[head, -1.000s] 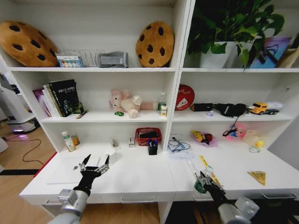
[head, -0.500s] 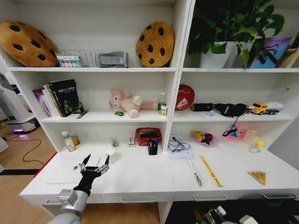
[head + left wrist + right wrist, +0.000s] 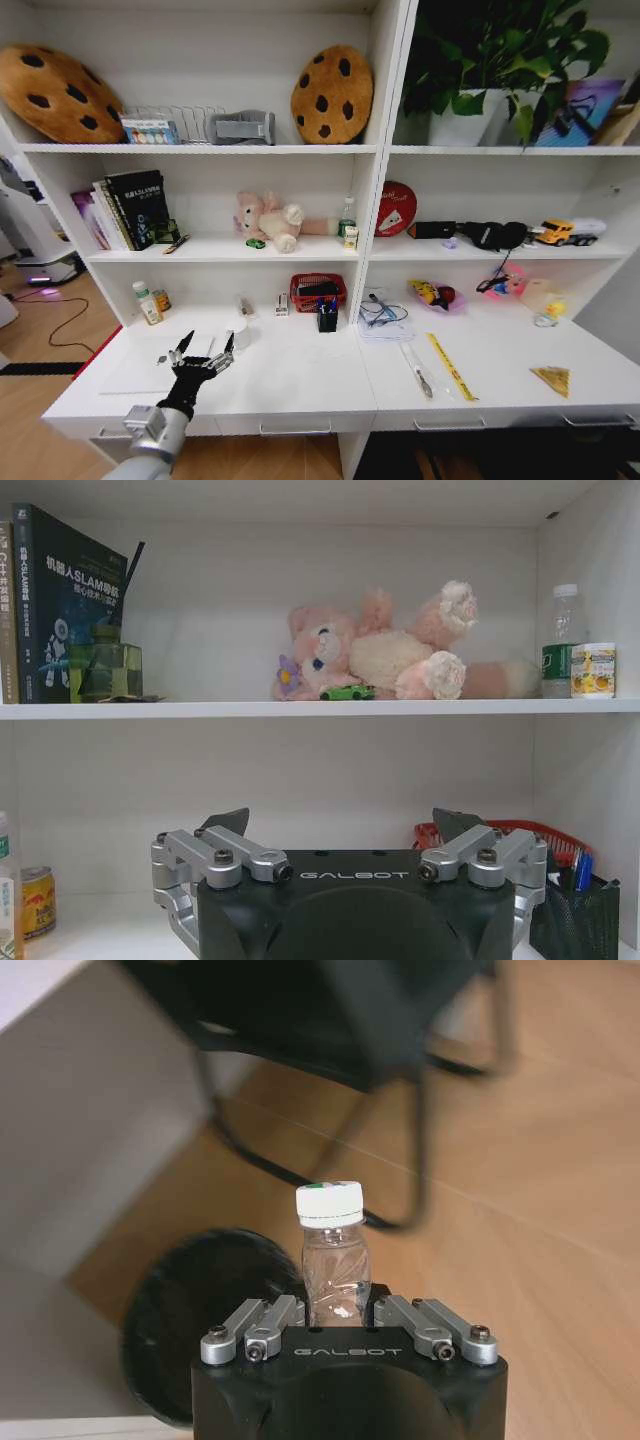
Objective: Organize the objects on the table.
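Observation:
My left gripper (image 3: 203, 349) (image 3: 342, 825) hovers open over the left part of the white table (image 3: 300, 380), above a thin white board (image 3: 140, 372). A tiny green toy car (image 3: 256, 243) (image 3: 350, 692) lies on the shelf in front of the pink bear. Marker pens stand in a black pen cup (image 3: 327, 318) (image 3: 575, 910). One pen (image 3: 418, 371) and a yellow ruler (image 3: 450, 366) lie on the right half of the table. My right gripper (image 3: 335, 1305) is shut on a clear plastic bottle (image 3: 333, 1260) with a white cap, over the wooden floor and a dark round thing (image 3: 200, 1330).
A red basket (image 3: 317, 291), a small can (image 3: 161, 300) and a bottle (image 3: 146, 303) stand at the back of the table. Cables (image 3: 382, 313), a pink dish (image 3: 436, 296) and a yellow wedge (image 3: 552, 378) lie to the right. Chair legs (image 3: 420, 1150) stand on the floor.
My right arm, holding the bottle at the table's front edge, has dropped down out of the head view. The left arm has not moved.

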Controlling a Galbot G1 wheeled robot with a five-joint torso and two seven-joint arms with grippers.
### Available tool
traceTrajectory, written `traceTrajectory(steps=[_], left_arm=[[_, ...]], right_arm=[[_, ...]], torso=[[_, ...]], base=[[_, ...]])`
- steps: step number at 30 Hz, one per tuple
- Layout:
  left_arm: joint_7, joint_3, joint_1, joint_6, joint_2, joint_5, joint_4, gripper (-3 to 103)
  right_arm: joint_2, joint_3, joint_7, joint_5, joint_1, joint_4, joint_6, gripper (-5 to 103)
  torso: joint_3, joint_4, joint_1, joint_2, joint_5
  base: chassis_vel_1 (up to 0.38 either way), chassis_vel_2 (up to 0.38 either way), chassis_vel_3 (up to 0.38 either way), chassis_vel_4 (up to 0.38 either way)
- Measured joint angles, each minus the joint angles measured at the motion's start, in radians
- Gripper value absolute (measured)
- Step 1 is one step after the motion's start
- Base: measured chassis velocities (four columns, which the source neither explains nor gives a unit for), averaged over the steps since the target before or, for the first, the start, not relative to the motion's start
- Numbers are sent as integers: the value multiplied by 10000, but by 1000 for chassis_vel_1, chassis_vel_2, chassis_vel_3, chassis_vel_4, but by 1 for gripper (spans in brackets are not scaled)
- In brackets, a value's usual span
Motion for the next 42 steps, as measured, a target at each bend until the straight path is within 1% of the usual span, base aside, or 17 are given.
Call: traceTrajectory(steps=[1,2,4,5,6,7,9,12,14,15,17,25,32,39,40,41,42], left_arm=[[0,0,0,0,0,0,0,100],[0,0,0,0,0,0,0,100],[0,0,0,1,0,0,0,100],[0,0,0,1,0,0,0,100],[2,0,0,0,0,0,0,100],[2,0,0,0,0,0,0,100],[0,0,0,0,0,0,0,100],[-1,0,0,0,0,0,0,100],[0,0,0,0,0,0,0,100],[0,0,0,0,0,0,0,100],[-1,0,0,1,0,0,0,100],[0,0,1,0,0,0,0,100],[-1,0,1,1,0,0,0,100],[0,0,0,1,0,0,0,100],[0,0,0,0,0,0,0,100],[-1,0,0,1,0,0,0,100],[-1,0,0,1,0,0,0,100]], right_arm=[[14,28,-504,-363,161,-335,198,25],[14,28,-504,-363,161,-335,198,25],[46,169,-2762,-2267,963,-2171,1611,25],[46,169,-2762,-2267,963,-2171,1611,25],[34,211,-3507,-3056,1294,-2963,2336,25],[34,211,-3507,-3056,1294,-2963,2336,25],[-151,105,-4880,-4242,1939,-4453,3466,25],[-199,68,-5260,-4873,2197,-5024,3926,25],[-229,112,-5649,-6454,2795,-6323,5343,25],[-229,112,-5649,-6454,2795,-6323,5343,25],[-361,51,-5570,-7627,3414,-7554,6885,25],[-387,64,-5264,-8200,3723,-7941,8178,25],[-327,78,-5088,-8067,3379,-7203,8126,25],[-224,73,-4518,-8070,3292,-6741,8011,27],[-200,71,-4385,-8079,3284,-6635,7959,37],[-181,67,-4238,-8120,3288,-6565,7937,42],[-181,67,-4238,-8120,3288,-6565,7937,42]], torso=[[0,1,0,0,0],[0,1,0,0,0],[0,4,0,-1,-1],[0,4,0,-1,-1],[0,2,1,-1,-1],[0,2,1,-1,-1],[0,3,1,-1,-4],[0,3,1,0,-4],[0,1,0,-1,0],[0,1,0,-1,0],[0,3,1,-1,-3],[0,2,1,-1,-1],[0,2,1,-1,-3],[0,2,1,0,-2],[0,2,1,0,-3],[0,2,0,0,-2],[0,2,0,0,-2]], base=[[0,0,0,0],[0,0,0,0],[0,0,0,0],[0,0,0,0],[0,0,0,0],[0,0,0,0],[0,0,0,0],[0,0,0,0],[0,0,0,0],[0,0,0,0],[0,0,0,0],[0,0,0,0],[0,0,0,0],[0,0,0,0],[0,0,0,0],[0,0,0,0],[0,0,0,0]])
